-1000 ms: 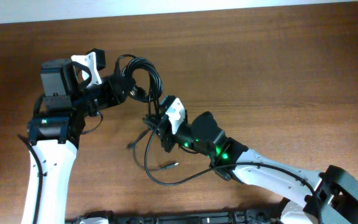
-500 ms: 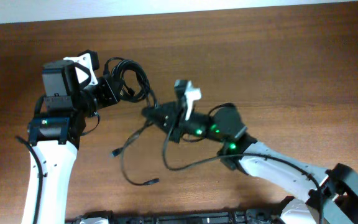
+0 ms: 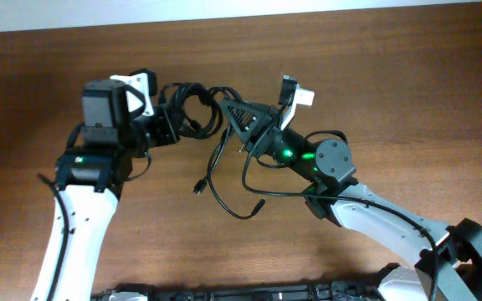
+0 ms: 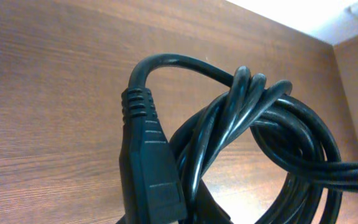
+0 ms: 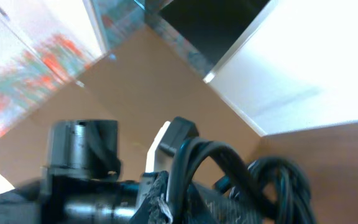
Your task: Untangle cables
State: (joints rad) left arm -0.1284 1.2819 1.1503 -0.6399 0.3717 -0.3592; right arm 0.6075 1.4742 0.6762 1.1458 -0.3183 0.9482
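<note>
The cables [image 3: 192, 89] hang as a bunched black coil toward the far left of the table [image 3: 408, 75], strung between the two grippers. From the coil's right side two loose strands drop toward the near edge, and their small plug ends [image 3: 199, 186] hang apart from each other above the wood (one further right and nearer than the other). The left gripper [image 3: 167, 127] meets the coil from the left and is clamped on it. Its own fingers stay out of the left wrist view, where a moulded plug [image 4: 148, 174] with a ribbed collar runs off the bottom edge and several turns of cord [image 4: 272, 118] twist together to the right. The right gripper [image 3: 224, 104] reaches in from the right, its fingers drawn to a narrow point on the coil's right side, pinching a strand there. In the blurred right wrist view a loop of cord [image 5: 194, 155] arches up in front, with the left arm [image 5: 82, 155] behind.
</note>
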